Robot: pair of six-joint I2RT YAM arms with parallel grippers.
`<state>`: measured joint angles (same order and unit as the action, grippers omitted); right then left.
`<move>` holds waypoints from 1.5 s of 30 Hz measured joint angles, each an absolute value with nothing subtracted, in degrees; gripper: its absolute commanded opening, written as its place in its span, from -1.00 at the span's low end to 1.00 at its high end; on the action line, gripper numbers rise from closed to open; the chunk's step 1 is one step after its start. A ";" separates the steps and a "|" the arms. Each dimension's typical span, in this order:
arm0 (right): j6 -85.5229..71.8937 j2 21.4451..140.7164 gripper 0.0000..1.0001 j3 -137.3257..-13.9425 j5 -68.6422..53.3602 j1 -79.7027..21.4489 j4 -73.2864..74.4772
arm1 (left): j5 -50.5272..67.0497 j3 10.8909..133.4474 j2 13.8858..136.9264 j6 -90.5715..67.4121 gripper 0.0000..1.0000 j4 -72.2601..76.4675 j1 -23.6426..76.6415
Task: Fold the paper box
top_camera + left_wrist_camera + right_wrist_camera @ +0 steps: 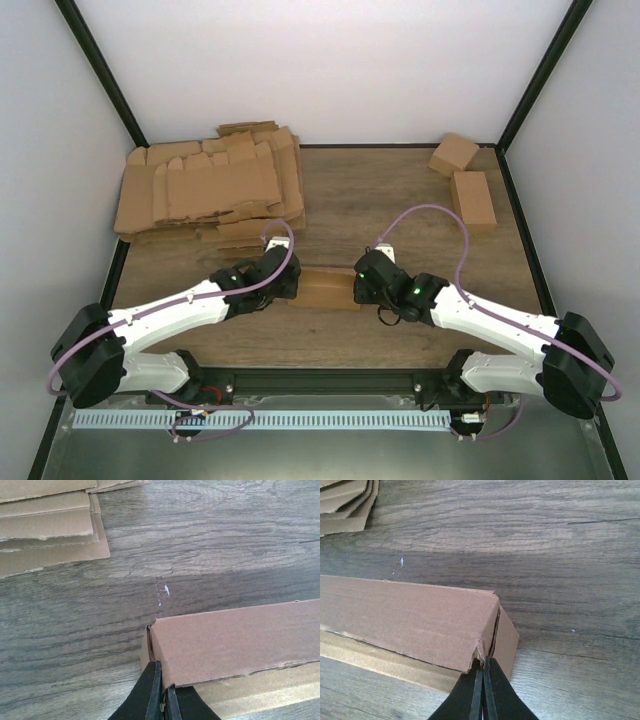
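Paper box (325, 288): lay toward the near edge of the desk (420, 225), between the two claws; formed into a small oblong, long top panel folded over, with a lighter strip along the near long side.
Left claw (161, 700): pressed shut, tips against the box's left end corner; no clear grip on anything.
Right claw (483, 680): likewise pressed shut, tips at the right end corner, under a ragged edge of the top panel.
Right end flap: stood slightly ajar from the body.
Left end flap: looked nearly flush, though partly hidden by the fingers.
Step in hand: judged as closing the ends, pushing inward from both sides.
Next move: called for even pressure from both ends to seat the flaps, without sliding the box or crushing the panel.
Elsewhere: pile of flat cardboard blanks (210, 190) at far left; two folded boxes (473, 198) at far right, well apart from the work.
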<state>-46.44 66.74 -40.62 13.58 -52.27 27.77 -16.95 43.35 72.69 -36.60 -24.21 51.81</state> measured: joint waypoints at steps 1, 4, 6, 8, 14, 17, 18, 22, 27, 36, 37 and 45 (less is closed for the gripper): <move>-46.44 66.74 -0.99 -40.51 13.69 -52.27 27.53 | -16.97 43.31 72.64 -36.73 -0.91 -24.18 51.81; -46.46 66.76 -0.99 -40.32 13.98 -52.27 26.96 | -17.08 43.29 72.58 -37.17 -0.79 -24.27 51.88; -46.44 66.76 -0.99 -40.32 14.04 -52.27 26.96 | -16.97 43.40 72.55 -37.54 -0.67 -24.64 51.94; -46.39 66.67 -0.99 -40.34 14.04 -52.29 27.05 | -16.62 43.68 72.51 -37.71 -0.57 -25.32 52.05; -46.13 66.48 -0.99 -40.75 14.20 -52.36 27.92 | -13.34 45.25 71.05 -38.52 -0.26 -30.13 52.23; -45.89 66.78 -0.99 -41.21 14.33 -52.38 28.42 | -11.14 46.28 69.80 -38.70 -0.26 -32.38 52.01; -45.82 66.94 -0.99 -41.36 14.41 -52.38 28.51 | -10.63 46.70 69.63 -38.70 -0.26 -32.82 51.81; -45.67 67.33 -0.99 -41.87 14.57 -52.38 29.15 | -9.17 47.79 69.54 -38.37 -0.27 -33.67 50.41; -45.41 67.59 -0.99 -42.30 14.59 -52.38 29.71 | -8.27 47.79 69.58 -37.47 -0.37 -34.30 49.08; -44.62 68.12 -0.99 -42.85 14.70 -52.38 30.17 | -9.91 48.86 71.90 -35.86 -0.68 -33.82 48.73; -44.62 68.25 -0.99 -43.03 14.74 -52.38 30.35 | -10.00 48.88 72.27 -35.66 -0.81 -33.56 48.73; -44.60 68.36 -0.99 -43.13 14.85 -52.38 30.41 | -10.90 48.95 72.97 -34.35 -0.92 -32.69 48.73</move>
<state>-44.60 68.36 -43.13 14.85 -52.38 30.41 -10.90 48.95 72.97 -34.35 -32.69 48.73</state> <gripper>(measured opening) 0.009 0.039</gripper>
